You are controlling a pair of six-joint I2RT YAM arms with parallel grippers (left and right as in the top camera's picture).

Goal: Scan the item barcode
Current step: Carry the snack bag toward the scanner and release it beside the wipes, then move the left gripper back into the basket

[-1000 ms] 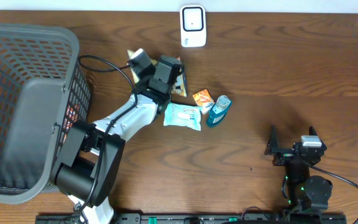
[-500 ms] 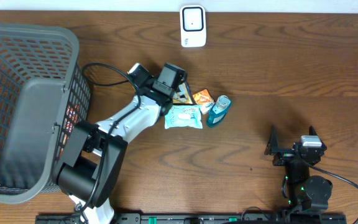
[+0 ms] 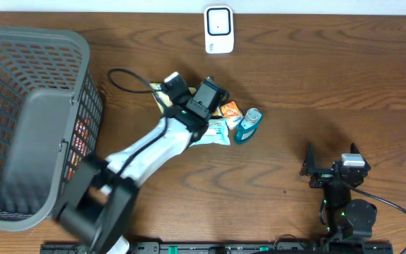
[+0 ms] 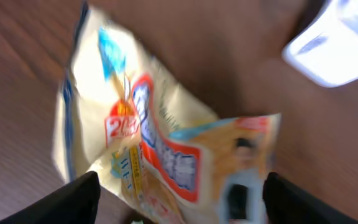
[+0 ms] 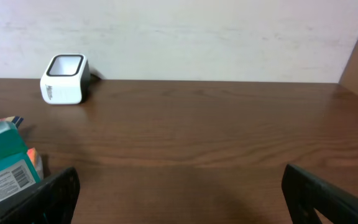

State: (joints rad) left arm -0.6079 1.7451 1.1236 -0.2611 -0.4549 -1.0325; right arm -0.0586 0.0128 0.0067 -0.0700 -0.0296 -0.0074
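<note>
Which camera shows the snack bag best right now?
The left wrist view: the snack bag fills most of the frame with its printed side showing, though it is motion-blurred. From overhead, only its yellow corner peeks out from under the left arm. The right wrist view shows just a tip of it.

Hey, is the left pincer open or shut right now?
Open. The left pincer has its fingers wide apart, snack packet showing between them.

White-and-black left arm (image 3: 162, 139), black-fingered left claw (image 4: 182, 202)
</note>
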